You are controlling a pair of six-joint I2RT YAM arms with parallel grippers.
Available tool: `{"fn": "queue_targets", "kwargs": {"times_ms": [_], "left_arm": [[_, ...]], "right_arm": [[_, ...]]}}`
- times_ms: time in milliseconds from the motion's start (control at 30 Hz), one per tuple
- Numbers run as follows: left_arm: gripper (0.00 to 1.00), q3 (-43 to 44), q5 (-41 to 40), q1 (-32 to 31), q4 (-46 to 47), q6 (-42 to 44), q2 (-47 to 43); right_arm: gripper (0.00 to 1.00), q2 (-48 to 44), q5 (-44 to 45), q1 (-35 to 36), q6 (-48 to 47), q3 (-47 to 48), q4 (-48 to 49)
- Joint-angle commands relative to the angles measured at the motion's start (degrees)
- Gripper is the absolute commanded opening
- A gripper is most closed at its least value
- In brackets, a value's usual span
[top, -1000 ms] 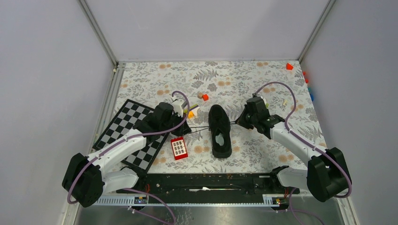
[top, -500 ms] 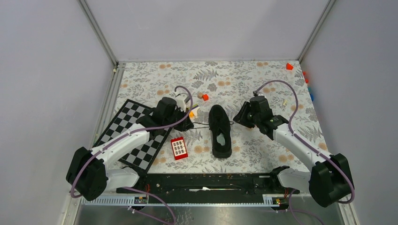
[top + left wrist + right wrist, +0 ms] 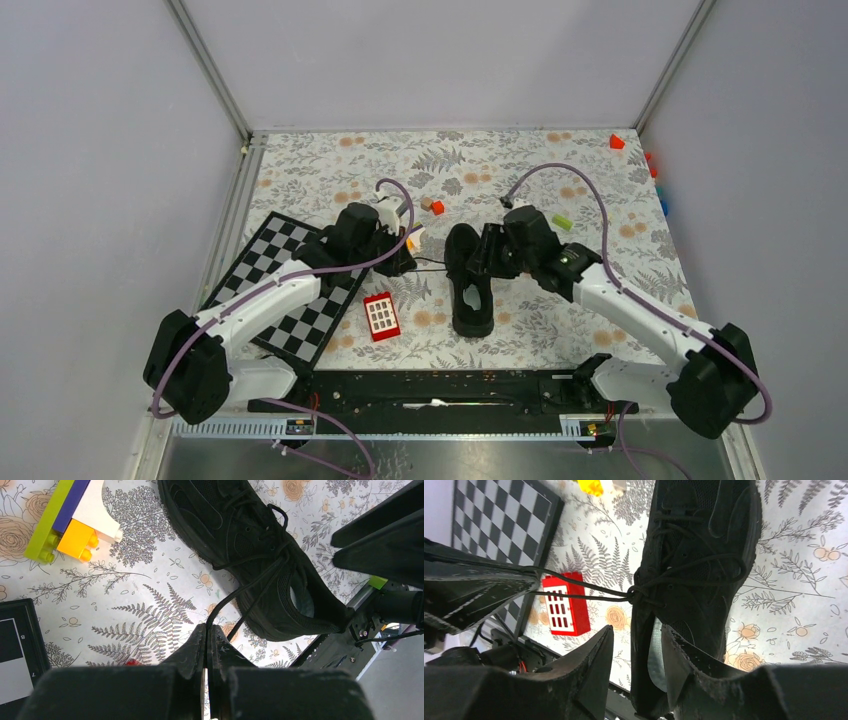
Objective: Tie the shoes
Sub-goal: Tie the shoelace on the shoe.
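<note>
Floral-print bench (image 3: 560,170) boxed in by plain grey walls (image 3: 420,60), with a dark rail (image 3: 450,390) along the near edge. At mid-bench, one black shoe (image 3: 468,280): sole down, toe away from the arm bases, heel toward the rail. To its left a red block (image 3: 381,316), then a chessboard (image 3: 270,270); coloured bricks (image 3: 70,520) close by the left tool.

Left tool (image 3: 207,630): pressed together, clamped on the thin black laces (image 3: 250,582), drawn out sideways from a crossing over the tongue. Right tool (image 3: 636,635): fingers apart, nothing between them, hanging over the collar and mid-lacing.

Likely handling: soft upper and light overall, so apt to slide or pivot on the print under a sideways pull. Worth steadying at heel or collar. Thin, limp cord, probably a little slick. Best pinched near the crossing, close to the eyelets, with least slack there. Another loop lying across the upper on the right side, black on black, hard to pick out.

Room: open bench to the right and beyond the toe, good for drawing a loop outward. Tighter on the left, with block, bricks and board edge near the taut run. Rail not far behind the heel, so less space for pulling that way.
</note>
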Motion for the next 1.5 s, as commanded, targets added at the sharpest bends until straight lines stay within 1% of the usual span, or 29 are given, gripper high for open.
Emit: {"fn": "queue_targets", "kwargs": {"times_ms": [0, 100, 267, 367, 433, 500, 567, 633, 733, 1000, 1133, 1467], "left_arm": [[0.00, 2.2, 1.2, -0.1, 2.2, 0.8, 0.4], [0.00, 2.1, 1.2, -0.1, 2.4, 0.7, 0.5], [0.00, 2.1, 1.1, -0.1, 2.6, 0.6, 0.6], [0.00, 2.2, 1.3, -0.1, 2.8, 0.6, 1.0], [0.00, 2.3, 1.4, -0.1, 2.8, 0.6, 1.1], [0.00, 2.4, 1.3, -0.1, 3.0, 0.6, 1.2], [0.00, 2.4, 1.3, -0.1, 3.0, 0.6, 1.2], [0.00, 2.4, 1.3, -0.1, 3.0, 0.6, 1.2], [0.00, 2.3, 1.2, -0.1, 3.1, 0.5, 1.2], [0.00, 2.6, 1.4, -0.1, 3.2, 0.7, 1.6], [0.00, 2.7, 1.3, -0.1, 3.3, 0.7, 1.7], [0.00, 2.8, 1.4, -0.1, 3.2, 0.8, 1.8]], "right_arm": [[0.47, 4.8, -2.6, 1.9, -2.3, 4.2, -2.0], [0.45, 7.6, -3.1, 2.7, -2.7, 5.7, -2.9], [0.42, 9.2, -3.5, 3.1, -2.7, 5.8, -2.8], [0.34, 9.5, -3.5, 3.1, -2.7, 5.5, -3.0], [0.33, 9.7, -2.9, 3.2, -3.5, 5.9, -3.6], [0.30, 10.3, -2.6, 3.2, -4.8, 6.9, -5.0], [0.26, 11.0, -2.7, 3.1, -5.8, 7.7, -6.2], [0.14, 11.2, -3.1, 3.1, -6.1, 7.8, -6.3], [0.00, 9.7, -3.6, 3.1, -5.7, 6.8, -5.2], [0.00, 7.5, -5.4, 5.5, -4.8, 5.4, -4.3], [0.00, 8.0, -5.8, 7.4, -4.2, 5.3, -4.1], [0.00, 9.1, -6.5, 9.3, -2.7, 5.1, -2.2]]}}
